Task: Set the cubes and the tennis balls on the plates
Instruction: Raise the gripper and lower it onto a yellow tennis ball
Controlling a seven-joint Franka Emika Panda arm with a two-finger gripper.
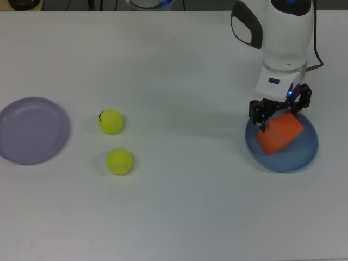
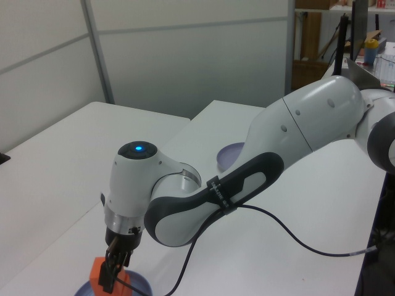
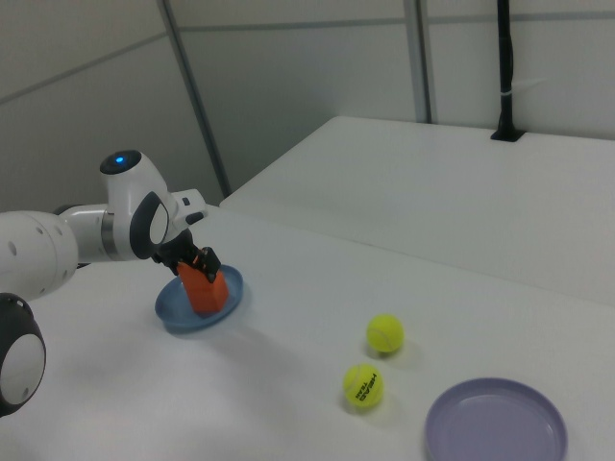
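Observation:
My gripper [image 1: 278, 116] is opening around a tilted orange cube [image 1: 280, 134], low over the blue plate [image 1: 305, 153] at the top view's right. Orange shows under its lower-left corner, but I cannot tell it apart as a separate cube. In the left view the gripper [image 2: 113, 272] lets go of the cube [image 2: 97, 272] at the blue plate. Two tennis balls [image 1: 110, 121] [image 1: 119, 161] lie on the table left of centre. The lavender plate [image 1: 32, 130] sits bare at the top view's far left.
The arm's white body [image 1: 285, 38] rises above the blue plate toward the table's far edge. A black cable [image 2: 296, 237] trails from the arm across the table in the left view. A wide stretch of white tabletop [image 1: 185, 141] separates the balls from the blue plate.

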